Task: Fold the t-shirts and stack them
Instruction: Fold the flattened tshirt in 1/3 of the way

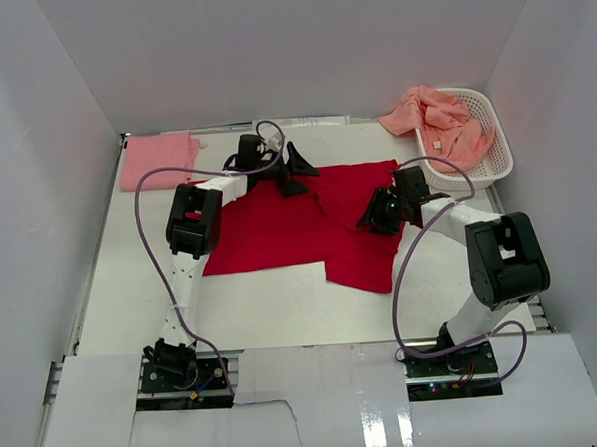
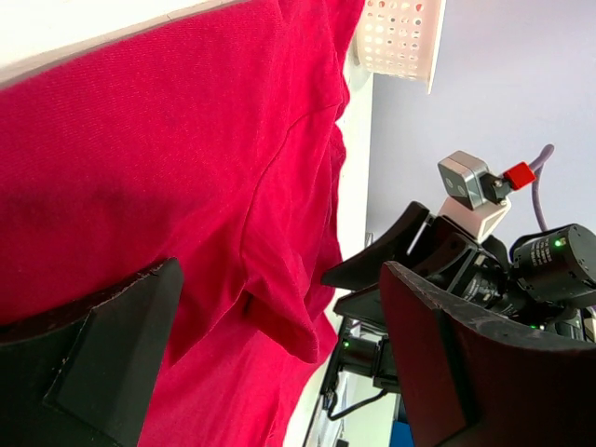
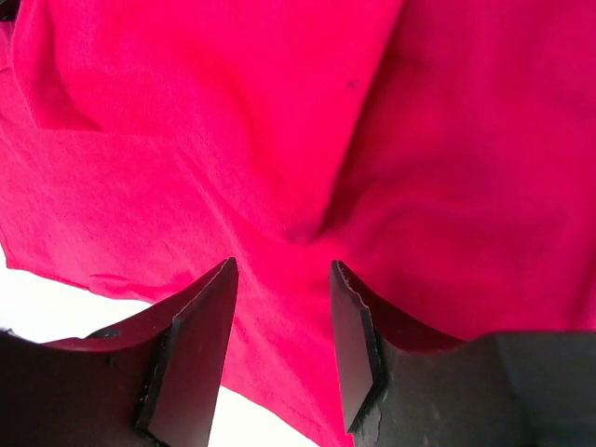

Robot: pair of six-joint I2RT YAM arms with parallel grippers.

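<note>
**A:** Where is the shirt lying for you?

**B:** I am seeing the red t-shirt [image 1: 279, 235] lying mid-table [image 1: 283, 314] and spreading toward the far edge. Its right part is reaching down toward the near edge. The pink t-shirt [image 1: 158, 161] is sitting folded at the far left corner. The salmon-orange t-shirt is spilling from the basket [image 1: 495, 158] at the far right corner.

**A:** And the 2 grippers?

**B:** The left gripper [image 2: 279, 354] is hovering by the shirt's far edge, jaws spread wide and gripping nothing. The right gripper [image 3: 282, 335] is hanging over the right part, jaws apart. A ridge of cloth is rising under the gap, but it is not pinched.

**A:** How are you planning the fold?

**B:** I am thinking of lowering each until 1 finger is sliding under the hem and pinching only the top layer. Then I am lifting both sides together, so the crease is running straight.
</note>
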